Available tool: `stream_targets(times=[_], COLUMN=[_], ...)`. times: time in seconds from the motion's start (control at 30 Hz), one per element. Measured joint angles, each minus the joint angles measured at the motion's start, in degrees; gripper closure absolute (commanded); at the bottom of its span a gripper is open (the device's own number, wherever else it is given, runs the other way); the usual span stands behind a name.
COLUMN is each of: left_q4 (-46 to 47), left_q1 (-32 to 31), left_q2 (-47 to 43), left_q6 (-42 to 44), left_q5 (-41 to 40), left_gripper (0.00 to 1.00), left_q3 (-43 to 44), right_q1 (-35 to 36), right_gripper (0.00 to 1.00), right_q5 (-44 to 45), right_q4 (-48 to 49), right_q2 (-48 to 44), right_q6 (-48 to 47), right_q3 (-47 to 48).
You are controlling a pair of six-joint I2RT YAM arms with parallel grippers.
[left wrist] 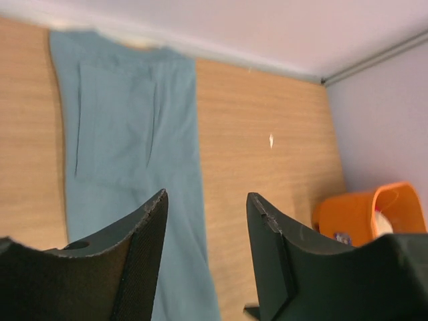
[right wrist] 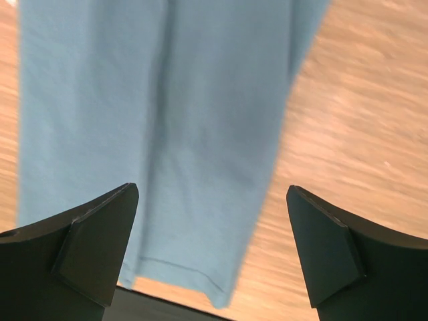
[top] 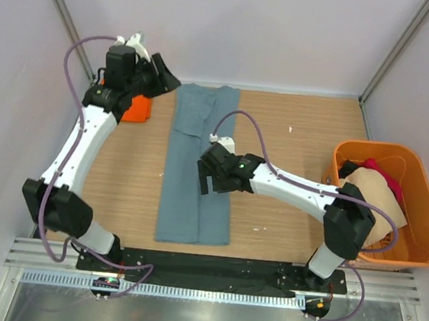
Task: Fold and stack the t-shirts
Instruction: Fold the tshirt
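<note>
A grey-blue t-shirt (top: 198,166) lies on the wooden table, folded lengthwise into a long narrow strip running from the back wall to the front edge. My right gripper (top: 207,177) hovers over the strip's right half, open wide with nothing in it; the right wrist view shows the shirt's hem (right wrist: 180,267) below the open right gripper (right wrist: 212,188). My left gripper (top: 166,75) is raised at the back left, beside the shirt's far end, open and empty. In the left wrist view the left gripper (left wrist: 206,195) looks down the shirt (left wrist: 127,134). A bright orange t-shirt (top: 137,108) lies partly under the left arm.
An orange plastic tub (top: 426,190) stands at the right edge, holding a beige shirt (top: 369,188) and a red one (top: 386,175); the tub (left wrist: 354,214) also shows in the left wrist view. A black strip (top: 211,267) runs along the table's front edge.
</note>
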Motion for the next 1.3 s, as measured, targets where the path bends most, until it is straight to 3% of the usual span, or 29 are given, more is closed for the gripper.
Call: stream_targets(times=[0.13, 0.17, 0.33, 0.37, 0.43, 0.47, 0.57, 0.7, 0.93, 1.3], left_q4=[-2.49, -3.41, -10.25, -11.28, -12.87, -12.94, -11.23, -6.71, -1.31, 0.9], left_q1=[-1.51, -2.14, -8.76, -10.56, -14.47, -16.33, -22.25, -27.56, -29.75, -33.53], left_q2=[-10.73, -12.31, -16.81, -17.79, -20.2, -21.09, -21.75, -18.1, -8.39, -1.6], left_q6=[-0.17, -0.48, -3.56, -4.13, -5.97, -6.6, -8.37, -10.99, -12.7, -13.31], left_q5=[-0.11, -0.33, -1.55, -1.86, -2.21, -2.32, -2.93, -2.38, -0.24, 2.05], left_gripper=[0.51, 0.52, 0.58, 0.59, 0.63, 0.64, 0.69, 0.73, 0.78, 0.8], left_q3=[-16.92, -21.57, -42.6, -44.57, -46.8, -46.88, -46.16, -45.57, -45.92, -47.32], right_q1=[-2.67, -3.91, -19.12, -21.99, -25.33, -26.18, -28.26, -32.68, -35.8, -35.17], right_gripper=[0.0, 0.05, 0.2, 0.42, 0.61, 0.75, 0.9, 0.92, 0.94, 0.97], right_q5=[-3.15, -4.98, -17.07, -18.62, -21.18, -22.56, -26.36, -33.86, -42.32, -47.76], right_q4=[1.14, 1.62, 4.83, 5.11, 5.42, 5.2, 6.43, 8.17, 10.64, 15.12], right_q2=[-7.58, -9.38, -19.19, -18.64, -14.64, -11.41, -1.97, 10.12, 22.16, 28.65], right_q6=[-2.34, -2.38, -2.34, -2.8, -4.7, -5.51, -7.39, -8.17, -7.72, -5.33], right_q3=[-10.64, -13.18, -24.83, -24.33, -20.85, -17.92, -9.14, 1.73, 13.27, 16.28])
